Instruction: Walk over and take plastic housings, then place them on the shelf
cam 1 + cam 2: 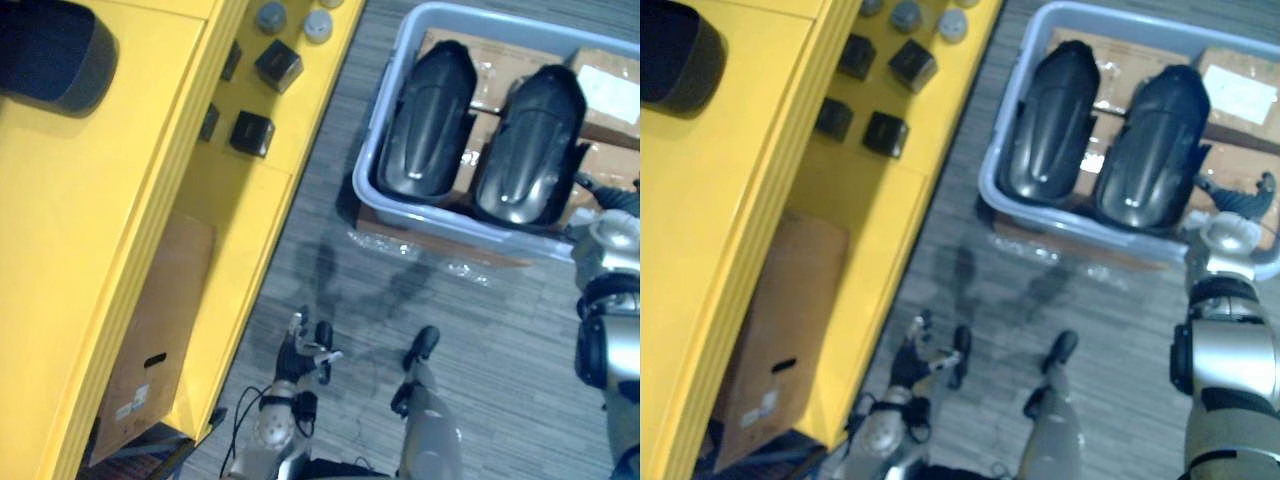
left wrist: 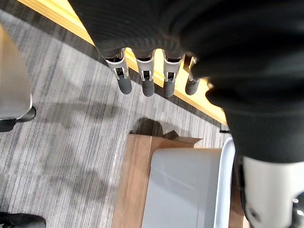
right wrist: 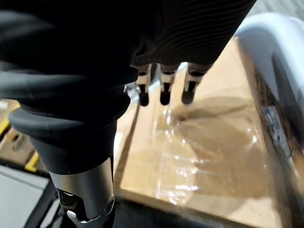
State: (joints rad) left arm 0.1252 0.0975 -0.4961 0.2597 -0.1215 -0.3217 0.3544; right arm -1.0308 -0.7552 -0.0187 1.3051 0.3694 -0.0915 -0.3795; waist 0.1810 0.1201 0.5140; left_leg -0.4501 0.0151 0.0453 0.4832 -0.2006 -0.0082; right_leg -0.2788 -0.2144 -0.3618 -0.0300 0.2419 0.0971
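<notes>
black plastic housings [image 1: 428, 120] are being cradled side by side in the pale bin [image 1: 395, 75], near the yellow shelf [image 1: 100, 200]. right hand [image 3: 164, 90] is being held over the bin's corner, left hand [image 1: 298, 358] low by the shelf, fingers of both relaxed, nothing being gripped.

Both head eyes looked steeply down, sharing the pale grey plastic bin [image 1: 385, 100] and yellow shelf [image 1: 80, 200]; wrist cameras faced down close beside that bin.
</notes>
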